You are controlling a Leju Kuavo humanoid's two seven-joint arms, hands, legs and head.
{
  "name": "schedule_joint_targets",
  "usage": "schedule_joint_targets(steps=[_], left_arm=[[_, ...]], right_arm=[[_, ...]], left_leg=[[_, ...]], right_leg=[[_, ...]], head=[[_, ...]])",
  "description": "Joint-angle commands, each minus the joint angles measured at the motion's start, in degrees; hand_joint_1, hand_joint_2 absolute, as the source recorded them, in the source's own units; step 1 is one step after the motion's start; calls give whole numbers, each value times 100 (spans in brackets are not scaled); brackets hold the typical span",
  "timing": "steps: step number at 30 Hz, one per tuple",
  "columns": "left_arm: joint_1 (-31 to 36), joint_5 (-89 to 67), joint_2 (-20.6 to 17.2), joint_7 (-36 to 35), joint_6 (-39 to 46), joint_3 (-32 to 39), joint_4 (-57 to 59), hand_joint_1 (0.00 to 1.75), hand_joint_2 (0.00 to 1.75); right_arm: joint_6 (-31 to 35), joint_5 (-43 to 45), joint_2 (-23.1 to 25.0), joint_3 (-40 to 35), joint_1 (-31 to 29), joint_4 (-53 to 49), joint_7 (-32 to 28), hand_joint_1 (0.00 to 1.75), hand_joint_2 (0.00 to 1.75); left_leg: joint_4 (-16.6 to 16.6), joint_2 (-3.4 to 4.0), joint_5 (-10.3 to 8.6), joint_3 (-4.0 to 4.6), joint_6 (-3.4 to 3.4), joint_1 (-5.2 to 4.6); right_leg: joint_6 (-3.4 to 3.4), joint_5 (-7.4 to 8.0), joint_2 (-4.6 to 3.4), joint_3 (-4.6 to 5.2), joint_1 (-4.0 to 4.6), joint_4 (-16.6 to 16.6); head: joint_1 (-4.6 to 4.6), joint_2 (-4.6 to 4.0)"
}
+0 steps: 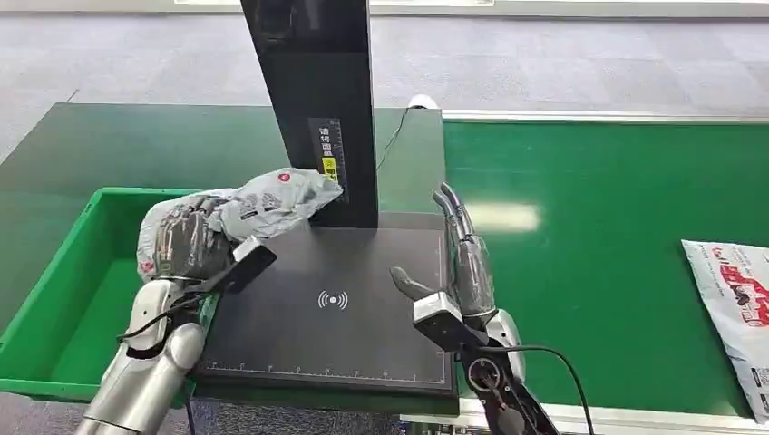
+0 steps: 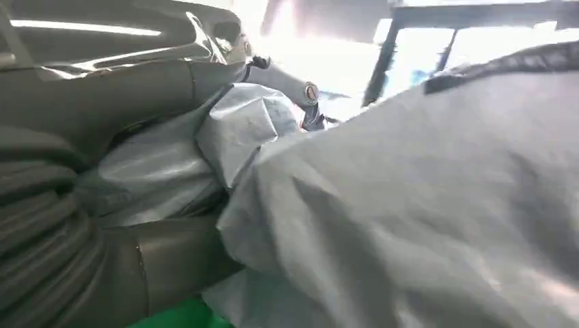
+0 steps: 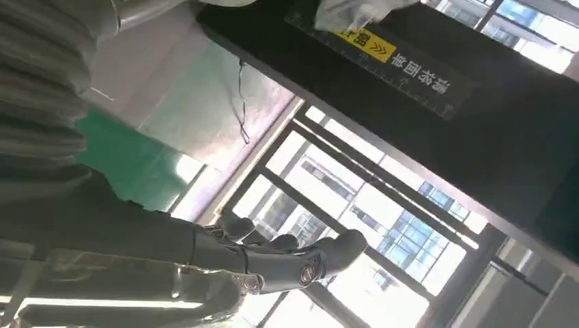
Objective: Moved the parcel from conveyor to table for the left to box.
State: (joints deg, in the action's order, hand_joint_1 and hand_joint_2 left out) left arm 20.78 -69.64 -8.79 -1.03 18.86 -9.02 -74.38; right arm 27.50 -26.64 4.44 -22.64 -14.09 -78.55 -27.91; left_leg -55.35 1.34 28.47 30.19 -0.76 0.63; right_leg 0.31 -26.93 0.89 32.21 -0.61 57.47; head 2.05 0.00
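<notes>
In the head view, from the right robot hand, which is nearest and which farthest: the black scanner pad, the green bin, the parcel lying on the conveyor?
Measured from the right robot hand:
1. Black scanner pad: directly under and beside the hand, toward its left.
2. Parcel on the conveyor: to the right, at the picture's edge on the green belt.
3. Green bin: far left, beyond the pad, near the left robot hand.

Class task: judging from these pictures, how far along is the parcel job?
Done: the grey parcel is off the conveyor. In hand: the left robot hand grips it at the green box's edge. Left: release it inside. The right robot hand is empty; another parcel waits.
</notes>
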Motion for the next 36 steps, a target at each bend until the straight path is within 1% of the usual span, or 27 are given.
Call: schedule_joint_targets(steps=[1, 4, 7, 8, 9, 11, 13, 15, 18, 25, 30, 32, 36], left_arm=[[85, -41, 51, -135, -188, 902, 175, 175, 175], [85, -41, 51, -135, -188, 902, 175, 175, 175], [48, -57, 53, -399, -280, 1316, 216, 175, 175], [48, -110, 49, -513, -457, 1476, 283, 175, 175], [41, -117, 50, -531, -536, 1683, 355, 175, 175], [5, -135, 49, -513, -571, 1898, 390, 175, 175], [-106, -122, 57, -445, -514, 2016, 269, 175, 175], [-321, -47, 140, -306, -147, 2209, -53, 175, 175], [-565, -82, 220, -373, -197, 2392, -361, 175, 175], [-751, -272, 338, -557, -359, 2669, -339, 175, 175], [-840, -388, 507, -638, -745, 2899, -164, 175, 175], [-773, -476, 490, -676, -1033, 2955, 53, 175, 175], [-694, -507, 471, -676, -1157, 2962, 279, 175, 175]], right_arm=[[-3, -66, -19, 144, 36, -105, 64, 0, 175], [-3, -66, -19, 144, 36, -105, 64, 0, 175], [-67, -169, 17, 152, 37, -135, 125, 0, 175], [-98, -221, 39, 164, 38, -140, 161, 0, 175], [-131, -267, 57, 178, 31, -141, 179, 0, 175], [-175, -307, 70, 170, 11, -133, 190, 0, 175], [-207, -341, 71, 149, 1, -125, 198, 0, 175], [-215, -361, 65, 140, 23, -146, 201, 0, 175], [-232, -476, 63, 129, 29, -177, 278, 0, 175], [-287, -619, 81, 149, 102, -277, 331, 0, 175], [-358, -766, 131, 170, 200, -260, 354, 0, 175], [-379, -779, 143, 181, 206, -287, 336, 0, 175], [-407, -780, 158, 187, 195, -293, 331, 0, 175]], left_leg=[[-1, -7, -3, 6, 2, 2], [0, -11, -4, 7, 4, 3], [0, -13, -4, 8, 4, 0], [0, -14, -6, 12, 6, 3], [0, 1, -1, 6, 3, 1], [2, 7, -2, 5, 3, 1], [6, 4, -4, 4, 2, 2], [6, -5, -5, 6, 3, 2], [5, 7, -1, 5, 6, 2], [4, -5, -3, 9, 4, 1], [11, -5, -5, 4, 4, 0], [6, -8, -3, 6, 3, 0], [8, -8, -4, 6, 5, 0]], right_leg=[[-2, 3, -3, 6, 3, -1], [-1, 5, -4, 5, 4, -3], [0, 4, 0, 6, 1, -2], [-1, 7, -6, 9, 4, -5], [-1, 5, -15, 7, 2, -1], [-2, 6, -18, 6, 1, -1], [-4, 7, -17, 6, 2, -4], [-3, 7, -13, 6, 3, -6], [0, 7, -24, 7, 3, -8], [0, 3, -8, 8, 2, -4], [-1, 5, -10, 3, 1, -9], [0, 1, -3, 4, 0, -5], [0, 4, -8, 4, 1, -8]], head=[[0, 0], [2, 0], [0, 0], [-2, 0], [-2, 0], [0, 0], [0, 0], [0, 0], [0, 0], [0, 0], [0, 0], [0, 0], [-2, 0]])
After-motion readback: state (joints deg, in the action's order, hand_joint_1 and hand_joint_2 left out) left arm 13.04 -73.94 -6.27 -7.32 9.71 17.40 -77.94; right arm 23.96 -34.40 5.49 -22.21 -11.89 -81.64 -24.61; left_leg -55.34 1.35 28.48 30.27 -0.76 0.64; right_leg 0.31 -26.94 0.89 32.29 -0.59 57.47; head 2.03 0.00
